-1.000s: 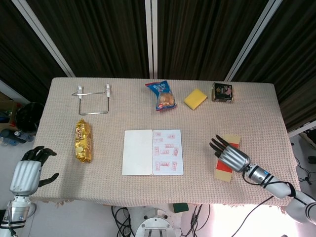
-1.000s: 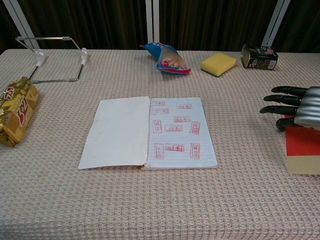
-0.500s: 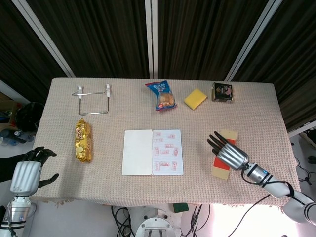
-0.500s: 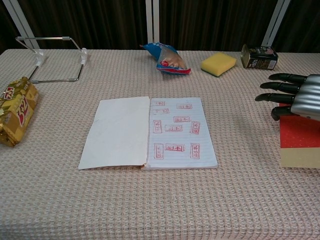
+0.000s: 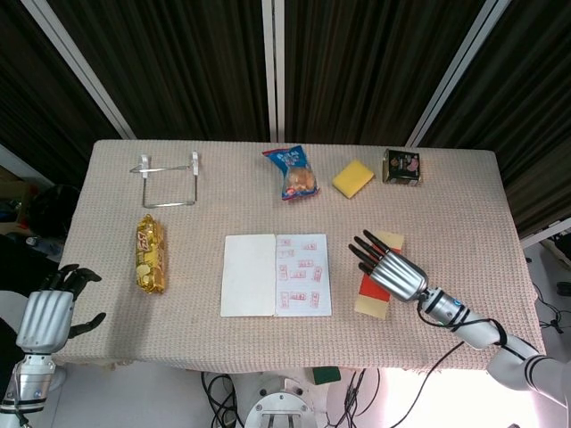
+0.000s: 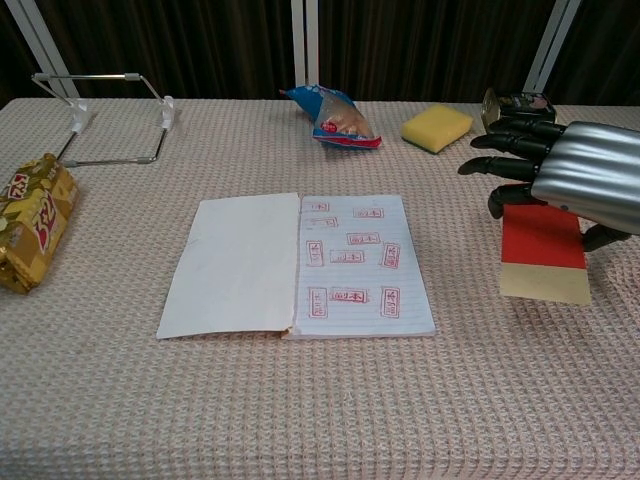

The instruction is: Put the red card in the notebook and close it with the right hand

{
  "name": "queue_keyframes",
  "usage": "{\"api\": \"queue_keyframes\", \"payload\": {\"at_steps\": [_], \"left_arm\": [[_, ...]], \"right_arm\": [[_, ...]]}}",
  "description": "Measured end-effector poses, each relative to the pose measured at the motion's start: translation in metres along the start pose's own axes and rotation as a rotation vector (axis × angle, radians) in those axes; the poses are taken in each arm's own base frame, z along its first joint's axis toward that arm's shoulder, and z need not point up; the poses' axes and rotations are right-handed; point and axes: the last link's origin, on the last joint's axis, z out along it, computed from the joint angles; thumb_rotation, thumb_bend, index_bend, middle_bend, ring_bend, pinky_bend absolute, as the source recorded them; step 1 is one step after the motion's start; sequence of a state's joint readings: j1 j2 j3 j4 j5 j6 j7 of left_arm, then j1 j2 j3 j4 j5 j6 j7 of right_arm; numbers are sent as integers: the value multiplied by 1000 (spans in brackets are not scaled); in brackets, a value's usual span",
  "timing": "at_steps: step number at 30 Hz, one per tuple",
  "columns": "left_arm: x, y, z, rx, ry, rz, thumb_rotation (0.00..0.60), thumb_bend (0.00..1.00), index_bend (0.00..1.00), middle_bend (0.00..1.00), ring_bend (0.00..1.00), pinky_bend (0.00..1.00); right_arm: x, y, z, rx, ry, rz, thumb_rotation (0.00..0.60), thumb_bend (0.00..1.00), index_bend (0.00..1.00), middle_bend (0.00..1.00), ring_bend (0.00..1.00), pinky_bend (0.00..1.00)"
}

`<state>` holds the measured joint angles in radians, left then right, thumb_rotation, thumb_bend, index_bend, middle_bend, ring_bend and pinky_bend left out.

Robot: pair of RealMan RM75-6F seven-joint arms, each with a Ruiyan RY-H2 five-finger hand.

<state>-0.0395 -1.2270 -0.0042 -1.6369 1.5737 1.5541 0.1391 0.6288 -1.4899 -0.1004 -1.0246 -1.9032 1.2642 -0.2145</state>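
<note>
The notebook (image 5: 275,275) (image 6: 300,265) lies open at the middle of the table, blank page on the left, red-stamped page on the right. Just right of it is the red card (image 5: 370,290) (image 6: 542,245), red in the middle and tan at both ends. My right hand (image 5: 393,272) (image 6: 580,180) holds the card from above, fingers pointing toward the notebook and thumb at the card's right edge. The card is close to the notebook's right edge but does not touch it. My left hand (image 5: 49,316) hangs off the table's front left corner, fingers apart and holding nothing.
A gold snack pack (image 5: 150,254) (image 6: 30,230) lies at the left, with a wire stand (image 5: 168,183) (image 6: 110,115) behind it. Along the back stand a blue snack bag (image 5: 293,172) (image 6: 335,115), a yellow sponge (image 5: 353,178) (image 6: 437,127) and a small tin (image 5: 403,165) (image 6: 518,112).
My right hand has carried the red card leftward toward the notebook, from near the table's right side. The left hand has barely moved.
</note>
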Motion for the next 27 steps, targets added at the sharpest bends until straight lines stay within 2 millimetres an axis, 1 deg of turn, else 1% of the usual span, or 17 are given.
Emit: {"api": "queue_keyframes", "payload": {"at_steps": [2, 5, 9, 15, 18, 22, 27], "left_arm": [[0, 0, 0, -1, -1, 1, 600, 30, 367, 310, 207, 252], [1, 0, 0, 1, -4, 5, 600, 30, 367, 310, 206, 253], [1, -2, 0, 12, -5, 7, 600, 31, 366, 310, 207, 252], [0, -6, -2, 32, -16, 7, 600, 31, 366, 310, 207, 252], [0, -7, -3, 38, -19, 6, 600, 31, 366, 310, 207, 252], [-1, -10, -6, 47, -23, 6, 600, 31, 366, 310, 207, 252], [-2, -12, -9, 57, -26, 3, 600, 31, 366, 309, 207, 252]], "right_arm": [[3, -5, 12, 15, 22, 8, 600, 336, 409, 85, 0, 0], [8, -14, 35, 51, 55, 21, 600, 336, 408, 85, 0, 0], [15, -28, 71, 110, 94, 23, 600, 336, 408, 85, 0, 0], [25, -49, 119, 198, 119, 8, 600, 336, 407, 83, 0, 0], [29, -60, 138, 235, 123, 1, 600, 336, 405, 82, 0, 0], [31, -70, 152, 280, 126, -17, 600, 336, 404, 82, 0, 0], [29, -71, 154, 315, 116, -48, 600, 336, 398, 82, 0, 0]]}}
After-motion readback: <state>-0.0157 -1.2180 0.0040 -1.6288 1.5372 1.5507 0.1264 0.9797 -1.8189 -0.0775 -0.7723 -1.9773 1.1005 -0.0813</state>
